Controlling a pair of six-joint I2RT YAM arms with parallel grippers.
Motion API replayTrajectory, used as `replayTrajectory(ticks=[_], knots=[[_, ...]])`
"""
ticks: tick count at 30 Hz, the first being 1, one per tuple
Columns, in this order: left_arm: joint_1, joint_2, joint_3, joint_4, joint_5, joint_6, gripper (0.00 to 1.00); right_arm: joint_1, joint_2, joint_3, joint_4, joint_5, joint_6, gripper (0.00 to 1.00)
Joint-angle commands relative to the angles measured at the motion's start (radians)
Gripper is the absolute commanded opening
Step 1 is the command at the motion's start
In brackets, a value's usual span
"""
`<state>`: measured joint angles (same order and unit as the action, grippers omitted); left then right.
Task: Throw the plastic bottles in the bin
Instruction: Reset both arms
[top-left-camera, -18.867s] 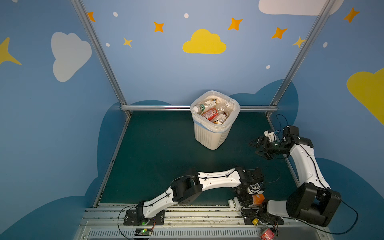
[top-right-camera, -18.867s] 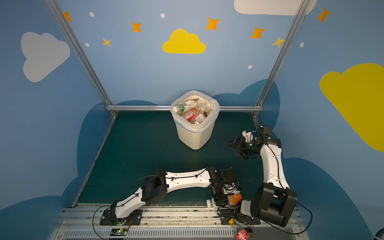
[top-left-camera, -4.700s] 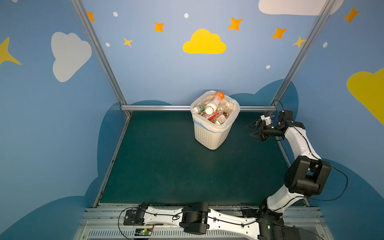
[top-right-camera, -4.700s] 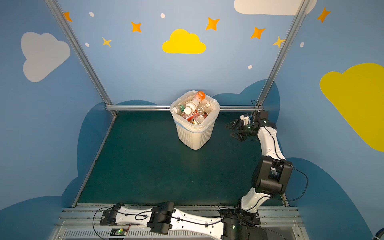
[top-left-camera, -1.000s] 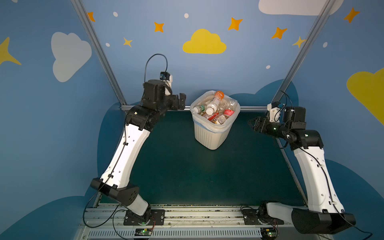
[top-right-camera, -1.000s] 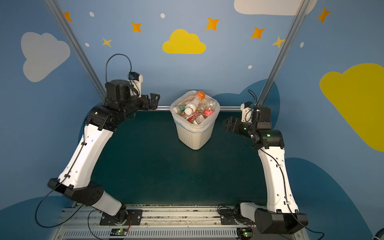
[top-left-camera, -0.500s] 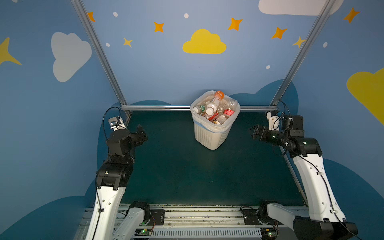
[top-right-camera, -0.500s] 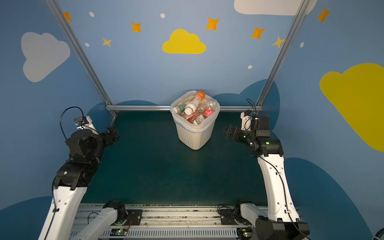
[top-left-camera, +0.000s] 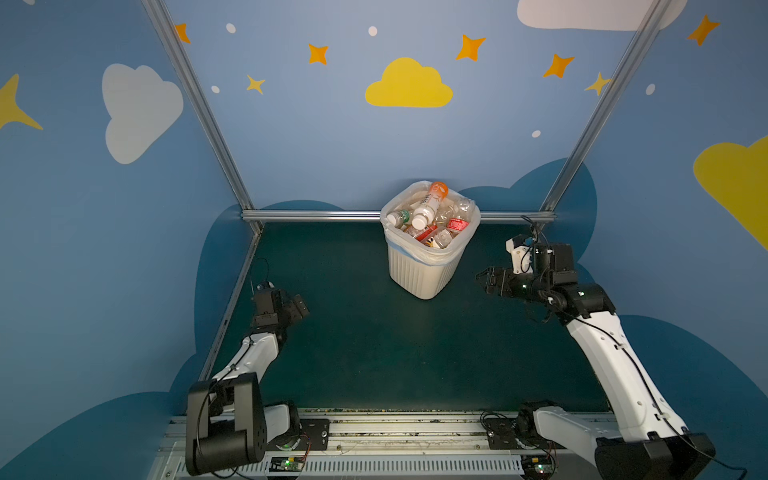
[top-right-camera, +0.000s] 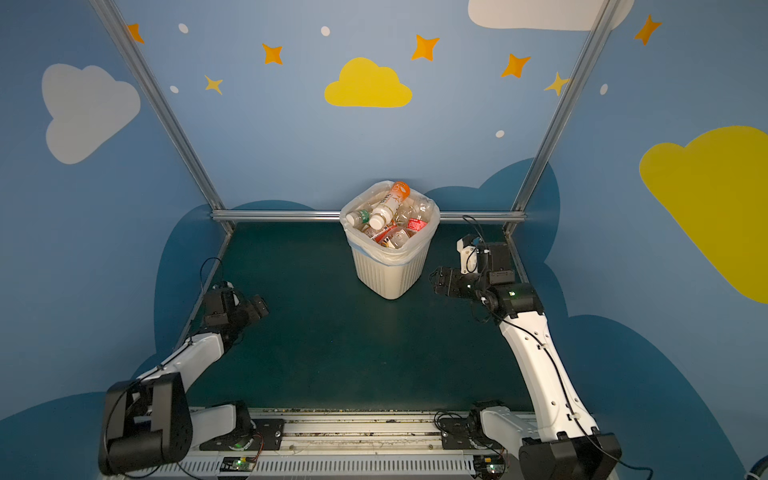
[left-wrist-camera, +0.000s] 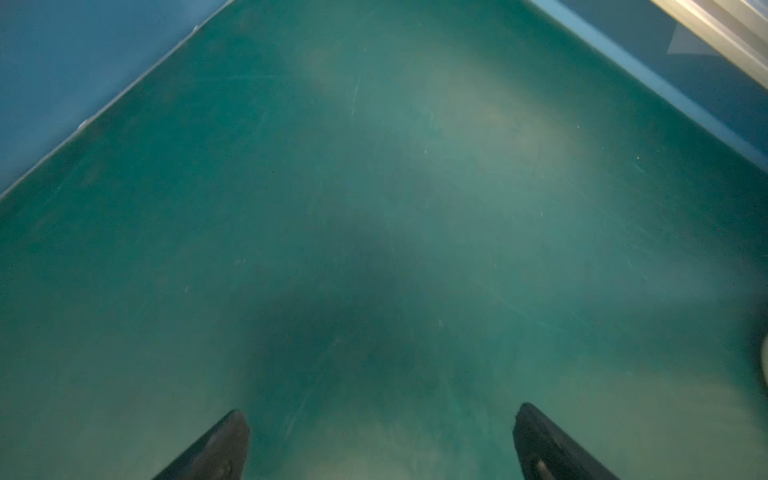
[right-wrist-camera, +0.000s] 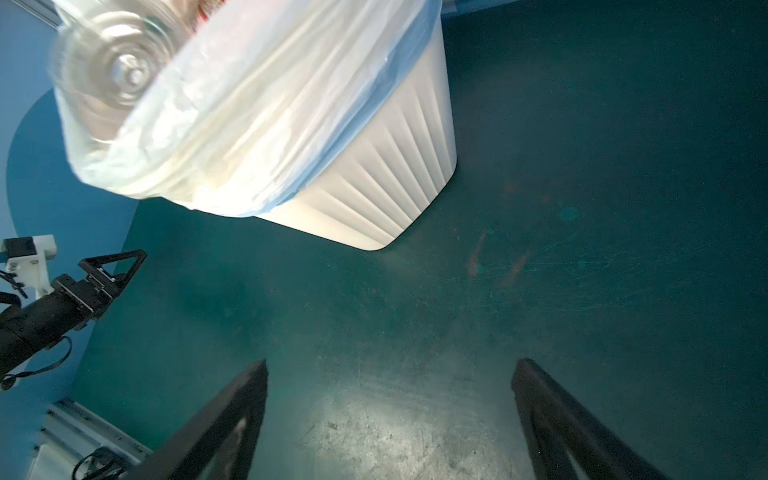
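Green mat (top-left-camera: 374, 353) bears ribbed bin (top-left-camera: 417, 274) brimming with bottles (top-left-camera: 430, 203).

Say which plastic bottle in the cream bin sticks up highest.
The white-capped plastic bottle with the orange end, leaning on the bin's far rim; the others lie lower.

Pretty sure this is a robot lab test booth, not anyone's home: blue walls (top-left-camera: 291, 124) with cartoon clouds (top-left-camera: 409, 85) and stars (top-left-camera: 318, 54), aluminium frame posts (top-left-camera: 201, 108), a green tabletop (top-left-camera: 374, 353), plus a left arm (top-left-camera: 257, 353) and right arm (top-left-camera: 611, 357) bolted to a front rail (top-left-camera: 415, 432).
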<state>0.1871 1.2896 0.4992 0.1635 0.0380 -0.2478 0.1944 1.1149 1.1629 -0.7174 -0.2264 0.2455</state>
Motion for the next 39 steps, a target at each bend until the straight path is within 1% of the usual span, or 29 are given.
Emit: replayTrajectory(ticks=[1, 2, 3, 4, 6, 7, 8, 9, 10, 11, 14, 16, 20, 22, 23, 26, 28, 30, 31, 32, 34, 37, 39], knots=[[-0.015, 0.087, -0.017, 0.325, -0.048, 0.051, 1.00, 0.006, -0.030, -0.050, 0.127, 0.067, -0.021, 0.93], [-0.021, 0.122, -0.019, 0.355, -0.065, 0.044, 1.00, 0.005, -0.031, -0.068, 0.156, 0.085, -0.026, 0.93], [-0.025, 0.145, -0.019, 0.384, -0.050, 0.038, 1.00, 0.004, -0.031, -0.081, 0.179, 0.100, -0.028, 0.93], [-0.037, 0.154, -0.006, 0.374, -0.032, 0.065, 1.00, 0.003, -0.029, -0.094, 0.204, 0.120, -0.030, 0.93], [-0.110, 0.162, -0.014, 0.400, -0.116, 0.124, 1.00, 0.003, -0.018, -0.134, 0.266, 0.183, -0.026, 0.93], [-0.157, 0.181, -0.038, 0.464, -0.159, 0.166, 1.00, 0.002, -0.010, -0.161, 0.305, 0.236, -0.010, 0.93], [-0.206, 0.207, -0.063, 0.544, -0.235, 0.214, 1.00, -0.001, 0.001, -0.195, 0.355, 0.298, 0.011, 0.93], [-0.232, 0.213, -0.071, 0.561, -0.316, 0.196, 1.00, -0.007, 0.014, -0.225, 0.408, 0.331, 0.003, 0.93], [-0.225, 0.218, -0.077, 0.560, -0.311, 0.189, 1.00, -0.013, 0.033, -0.254, 0.472, 0.343, -0.029, 0.93], [-0.221, 0.235, -0.085, 0.602, -0.323, 0.173, 1.00, -0.019, 0.053, -0.279, 0.529, 0.363, -0.055, 0.93], [-0.210, 0.223, -0.077, 0.562, -0.293, 0.176, 1.00, -0.033, 0.129, -0.335, 0.671, 0.420, -0.135, 0.93], [-0.205, 0.223, -0.076, 0.560, -0.284, 0.173, 1.00, -0.058, 0.174, -0.365, 0.733, 0.422, -0.159, 0.93], [-0.205, 0.224, -0.077, 0.564, -0.283, 0.174, 1.00, -0.119, 0.209, -0.480, 0.912, 0.360, -0.139, 0.93], [-0.204, 0.223, -0.077, 0.564, -0.283, 0.174, 1.00, -0.143, 0.228, -0.572, 1.051, 0.345, -0.148, 0.93], [-0.205, 0.223, -0.076, 0.562, -0.283, 0.174, 1.00, -0.144, 0.236, -0.598, 1.082, 0.347, -0.172, 0.93], [-0.203, 0.225, -0.075, 0.561, -0.279, 0.173, 1.00, -0.167, 0.281, -0.721, 1.331, 0.325, -0.185, 0.93], [-0.202, 0.224, -0.073, 0.559, -0.279, 0.173, 1.00, -0.176, 0.323, -0.751, 1.439, 0.316, -0.183, 0.93], [-0.202, 0.226, -0.073, 0.558, -0.277, 0.172, 1.00, -0.172, 0.380, -0.742, 1.473, 0.285, -0.204, 0.93], [-0.201, 0.229, -0.068, 0.553, -0.276, 0.171, 1.00, -0.165, 0.397, -0.749, 1.515, 0.297, -0.208, 0.93], [-0.197, 0.231, -0.064, 0.547, -0.267, 0.169, 1.00, -0.164, 0.396, -0.748, 1.513, 0.304, -0.203, 0.93], [-0.188, 0.231, -0.061, 0.539, -0.250, 0.167, 1.00, -0.166, 0.383, -0.731, 1.454, 0.295, -0.207, 0.96], [-0.190, 0.228, -0.064, 0.542, -0.250, 0.171, 1.00, -0.154, 0.380, -0.730, 1.446, 0.296, -0.228, 0.96], [-0.196, 0.238, -0.055, 0.536, -0.252, 0.176, 1.00, -0.159, 0.399, -0.736, 1.478, 0.301, -0.217, 0.96]])
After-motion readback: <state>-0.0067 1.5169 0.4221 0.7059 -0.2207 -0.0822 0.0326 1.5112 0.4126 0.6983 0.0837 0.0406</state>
